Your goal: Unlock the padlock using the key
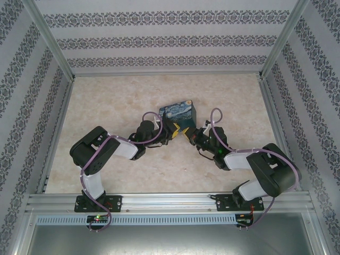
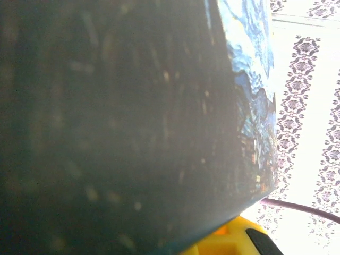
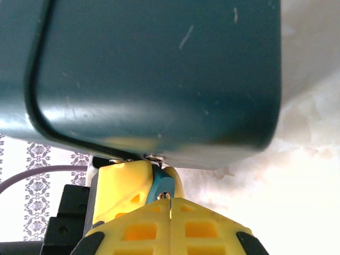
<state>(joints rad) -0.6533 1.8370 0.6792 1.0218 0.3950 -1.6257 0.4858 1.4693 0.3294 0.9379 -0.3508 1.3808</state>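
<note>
Seen from above, a beige marbled desk (image 1: 106,106) sits inside an aluminium-framed enclosure with grey patterned wallpaper walls (image 1: 159,42). Two black robot arms reach in from the near edge, and their yellow-fingered pincers meet near the middle of the desk.

Just beyond where they meet stands a rounded-square blue box printed with a swirling yellow-and-blue starry night (image 1: 179,111). It lies a little toward the far edge. The left gripper (image 1: 173,129) comes in from the left and the right gripper (image 1: 186,133) from the right. Both tips are just in front of the box's near side.

In the right wrist view, the dark teal side of the box looms overhead. Below its lower edge is the tiny blue-bodied padlock (image 3: 161,187), with small silvery metal bits at its top touching the box's rim. A yellow finger of the left gripper presses against the lock's left side and a thin strip of yellow shows on its right, so that pincer appears clamped on the lock.

The right gripper's two yellow fingers are pressed together. A small grey metal key (image 3: 166,196) pokes out of the seam between them, its tip at the bottom of the lock body.

In the left wrist view, the blurred dark box side is very close to the camera. A yellow finger (image 2: 228,239) shows at the bottom edge and a purple cable (image 2: 303,208) crosses beside it.
</note>
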